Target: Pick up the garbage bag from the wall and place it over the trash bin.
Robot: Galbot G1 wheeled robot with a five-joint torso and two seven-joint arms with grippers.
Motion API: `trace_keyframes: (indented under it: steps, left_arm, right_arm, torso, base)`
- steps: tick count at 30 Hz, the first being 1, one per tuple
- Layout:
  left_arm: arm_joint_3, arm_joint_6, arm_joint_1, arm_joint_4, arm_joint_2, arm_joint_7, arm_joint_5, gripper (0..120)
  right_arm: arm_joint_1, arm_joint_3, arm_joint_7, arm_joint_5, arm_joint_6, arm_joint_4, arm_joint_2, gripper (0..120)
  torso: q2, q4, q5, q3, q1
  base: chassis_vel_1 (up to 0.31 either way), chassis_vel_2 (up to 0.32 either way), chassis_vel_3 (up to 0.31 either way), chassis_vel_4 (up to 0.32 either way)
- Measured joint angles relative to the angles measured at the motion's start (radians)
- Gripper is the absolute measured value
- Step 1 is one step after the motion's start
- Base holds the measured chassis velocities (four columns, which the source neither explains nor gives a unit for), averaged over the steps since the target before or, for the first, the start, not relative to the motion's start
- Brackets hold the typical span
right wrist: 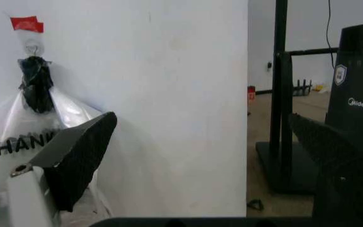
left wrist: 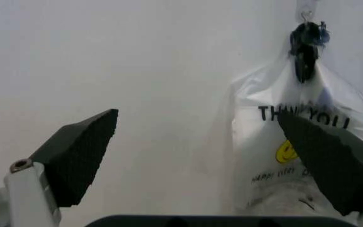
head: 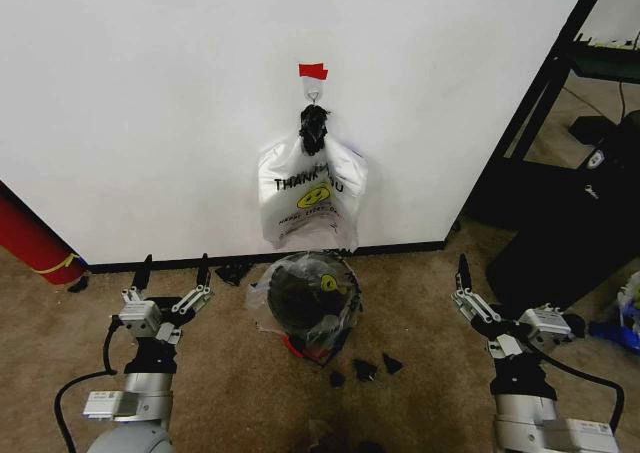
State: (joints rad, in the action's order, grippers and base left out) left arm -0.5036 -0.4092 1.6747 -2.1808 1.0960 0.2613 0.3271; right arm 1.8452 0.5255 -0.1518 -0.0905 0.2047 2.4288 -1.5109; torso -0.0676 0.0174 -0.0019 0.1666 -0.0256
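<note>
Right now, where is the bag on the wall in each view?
Head: bag hangs at centre, above the bin.
Left wrist: bag beyond the left gripper, partly behind one finger.
Right wrist: bag partly behind a finger of the right gripper.
Shared landmark: the black knot at its top.

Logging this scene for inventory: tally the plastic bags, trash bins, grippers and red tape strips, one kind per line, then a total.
Plastic bags: 2, one hung on the wall hook, one lining the trash bin
Trash bins: 1
Grippers: 2, left gripper and right gripper, both open
Red tape strips: 1
Total: 6
</note>
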Motion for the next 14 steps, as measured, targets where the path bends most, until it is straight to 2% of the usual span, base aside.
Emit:
trace_keyframes:
  steps: [5,14]
  left_arm:
    - [0.045,0.018,-0.031,0.008,-0.005,0.002,-0.031,100]
    - [0.059,0.027,-0.055,0.008,-0.026,0.008,-0.035,100]
  right_arm:
    - [-0.001,-0.006,0.001,0.016,0.002,-0.003,-0.012,100]
    - [-0.005,-0.035,0.016,0.059,0.009,-0.026,-0.035,100]
  torso:
    - [0.000,0.0001,0.0000,0.000,0.000]
    - [0.000,0.0000,0.0000,0.000,0.000]
  base:
    - [0.000,0.000,0.000,0.000]
    - [0.000,0.000,0.000,0.000]
